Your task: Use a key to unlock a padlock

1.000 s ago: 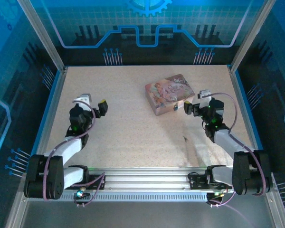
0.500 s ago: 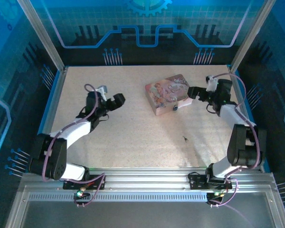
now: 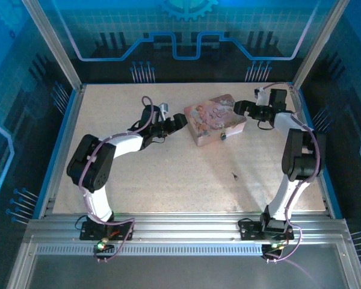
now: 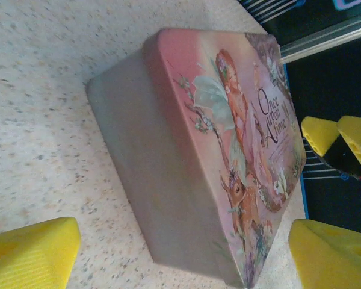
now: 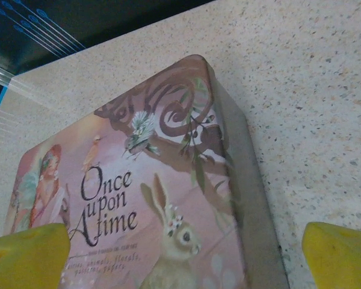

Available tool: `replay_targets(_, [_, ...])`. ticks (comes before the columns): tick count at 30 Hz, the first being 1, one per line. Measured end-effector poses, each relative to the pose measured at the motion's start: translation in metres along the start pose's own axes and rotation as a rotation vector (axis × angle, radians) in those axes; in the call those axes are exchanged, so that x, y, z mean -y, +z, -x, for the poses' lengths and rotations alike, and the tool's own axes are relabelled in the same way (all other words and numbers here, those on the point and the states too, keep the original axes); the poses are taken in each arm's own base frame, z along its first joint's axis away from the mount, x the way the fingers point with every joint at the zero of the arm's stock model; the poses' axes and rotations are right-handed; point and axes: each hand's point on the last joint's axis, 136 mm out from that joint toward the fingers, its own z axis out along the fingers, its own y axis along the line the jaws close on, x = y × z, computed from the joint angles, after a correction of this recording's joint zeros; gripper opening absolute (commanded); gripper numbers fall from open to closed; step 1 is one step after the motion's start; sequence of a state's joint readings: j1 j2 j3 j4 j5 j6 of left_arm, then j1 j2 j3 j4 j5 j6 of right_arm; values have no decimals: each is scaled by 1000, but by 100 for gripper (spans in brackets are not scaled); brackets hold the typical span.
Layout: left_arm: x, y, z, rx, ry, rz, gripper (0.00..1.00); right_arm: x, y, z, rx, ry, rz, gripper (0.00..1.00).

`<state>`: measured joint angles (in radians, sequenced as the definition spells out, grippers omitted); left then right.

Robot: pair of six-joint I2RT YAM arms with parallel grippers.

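The top view looks down from high behind the near edge over the whole desk (image 3: 168, 168). Both wrist views sit low and close, facing the pink tin (image 3: 213, 117) from opposite sides; the left one also catches the right claw (image 4: 340, 144) beyond.

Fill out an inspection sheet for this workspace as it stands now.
Surface: speckled beige table, flat.
Job's things: tiny padlock at the pink tin's near side, contact unclear; small dark item lying alone nearer the arm bases, too small to identify.
Also for the job: pink tin, lid shut.
Grippers: left gripper open at the tin's left end; right gripper open at its far right corner; neither holds anything.
Cables: purple cables loop along both arms.
Surroundings: blue-lit panels, metal frame; nothing seen amiss.
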<state>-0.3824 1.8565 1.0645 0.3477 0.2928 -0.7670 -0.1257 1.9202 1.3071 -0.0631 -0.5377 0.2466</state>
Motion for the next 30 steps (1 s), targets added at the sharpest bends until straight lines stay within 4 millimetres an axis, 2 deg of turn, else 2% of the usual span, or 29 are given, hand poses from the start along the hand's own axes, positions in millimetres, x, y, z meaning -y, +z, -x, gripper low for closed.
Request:
replay_targets(6, [16, 29, -1, -35, 6, -34, 85, 5, 19, -1, -52, 34, 42, 99])
replay_targets(9, [23, 40, -2, -48, 10, -51, 82, 4, 23, 1, -66, 37, 64, 98])
replay_targets(14, [28, 54, -5, -81, 12, -66, 81, -1, 25, -3, -95, 34, 90, 96])
replay_targets(23, [21, 57, -13, -119, 0, -46, 80, -14, 27, -15, -135, 12, 134, 93])
replay_targets(30, [15, 52, -13, -120, 14, -24, 80, -24, 17, -34, -149, 4, 146, 93])
